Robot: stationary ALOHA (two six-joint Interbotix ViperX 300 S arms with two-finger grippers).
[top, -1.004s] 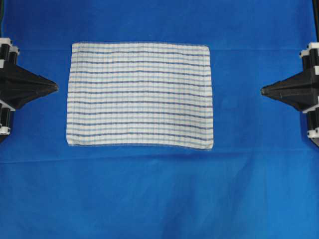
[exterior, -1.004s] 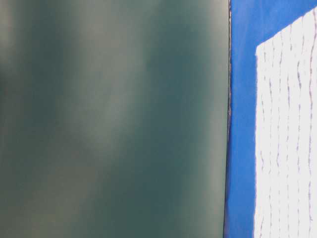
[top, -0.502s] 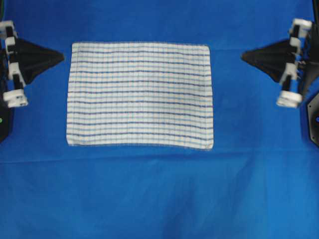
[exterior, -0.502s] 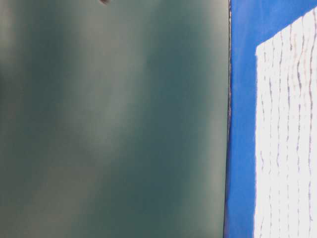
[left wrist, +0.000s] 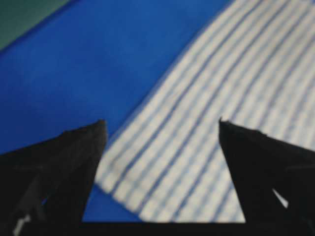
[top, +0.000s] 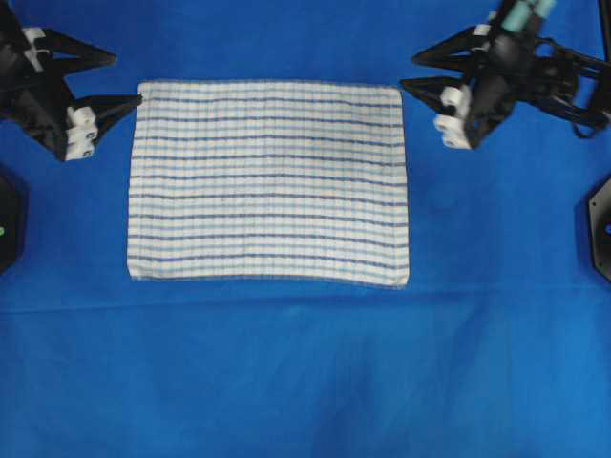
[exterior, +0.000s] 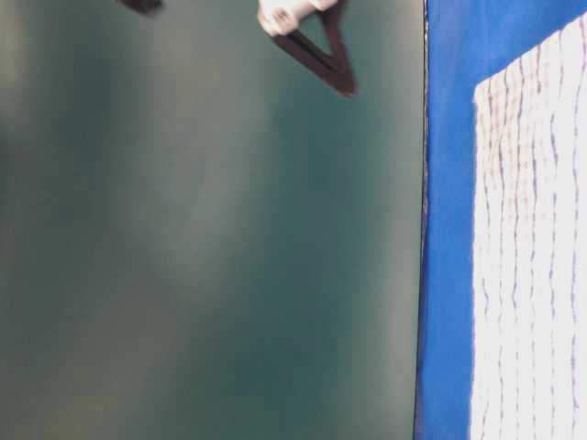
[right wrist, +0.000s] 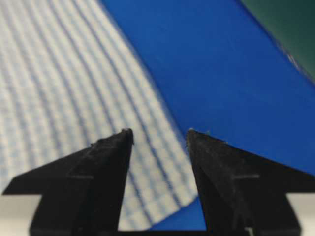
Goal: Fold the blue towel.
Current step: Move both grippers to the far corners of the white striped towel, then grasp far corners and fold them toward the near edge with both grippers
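The blue towel (top: 267,181), a white cloth with a fine blue check, lies flat and unfolded on the table. My left gripper (top: 127,78) is open at the towel's far left corner, one fingertip touching or just over the edge. In the left wrist view the towel (left wrist: 221,88) corner shows between the open left gripper (left wrist: 161,121). My right gripper (top: 408,73) is open beside the far right corner. That corner of the towel (right wrist: 59,73) lies under the open right gripper (right wrist: 159,131). Neither gripper holds anything.
A plain blue table covering (top: 305,382) spreads under everything. Black arm bases sit at the left edge (top: 8,224) and right edge (top: 600,224). The table-level view shows a dark green surface (exterior: 202,229), the towel's edge (exterior: 532,257) and one black finger (exterior: 321,55).
Both grippers were shut at the table's sides level with the towel's middle. They have swung toward the towel's far corners and opened. The towel has not moved.
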